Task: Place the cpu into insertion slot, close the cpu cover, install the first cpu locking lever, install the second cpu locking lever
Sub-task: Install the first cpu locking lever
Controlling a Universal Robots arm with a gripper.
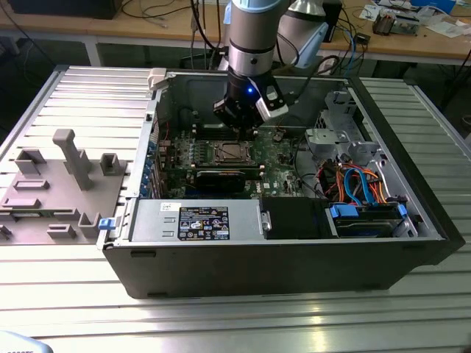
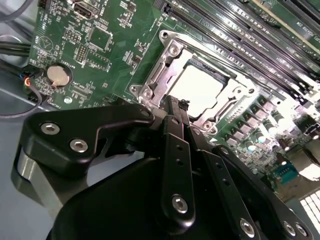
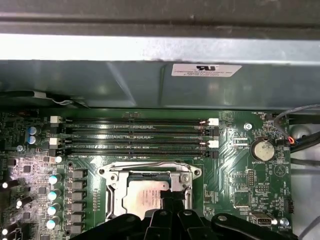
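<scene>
Ribbed metal table [image 1: 59, 309] carries the open computer case [image 1: 294, 257]. At frame centre in the exterior view I see my gripper [image 1: 246, 118] just above the cpu [image 2: 200, 87], seated in the insertion slot [image 2: 165, 70] under the cpu cover [image 2: 227, 107]; fingers pinched narrow, holding nothing.

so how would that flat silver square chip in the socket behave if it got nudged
The flat silver square chip looks stiff, a metal-topped slab, so it probably wouldn't flex. It lies flat inside the silvery metal cover frame, so a nudge likely wouldn't slide or tip it. Its smooth, shiny top may be slippery for the black gripper.
</scene>
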